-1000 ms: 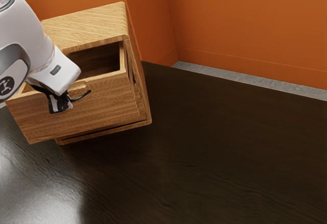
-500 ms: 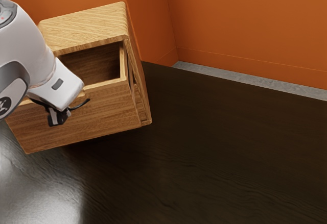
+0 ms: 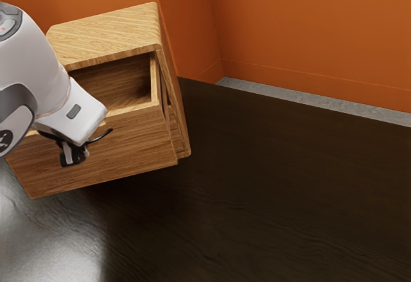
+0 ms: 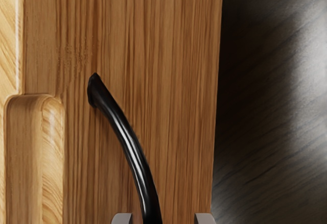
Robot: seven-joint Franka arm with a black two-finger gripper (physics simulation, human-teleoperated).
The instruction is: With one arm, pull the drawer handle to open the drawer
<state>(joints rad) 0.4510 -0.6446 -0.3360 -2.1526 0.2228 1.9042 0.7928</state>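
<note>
Drawer [image 3: 128,142] is sitting well out of its wooden cabinet [image 3: 109,35] in the exterior view, far enough that you can look straight down into the open box behind its front panel. The white arm [image 3: 38,83] comes in from the exterior view's left, and the black gripper [image 3: 70,156] hangs right in front of the drawer face. The thin black handle [image 3: 97,135] curves away from the fingers toward the exterior view's right. From this angle it's too small to judge how the fingers sit on it. Everything rests on a glossy dark surface [image 3: 270,205], with an orange wall [image 3: 308,25] behind. The wrist view is a lot clearer. The drawer's wood-grain front is directly past the fingers, and the handle [image 4: 127,147] arcs off the panel and runs down between the two grey fingertips [image 4: 122,218]. They stand spread apart with the bar between them, closer to one tip and with a visible gap to the other, so the fingers look released, hooked around the handle rather than clamped on it. A rounded notch is cut into the panel's top edge to one side of the fingers, and the dark surface [image 4: 271,106] shows off the other side, past the drawer's edge.
</note>
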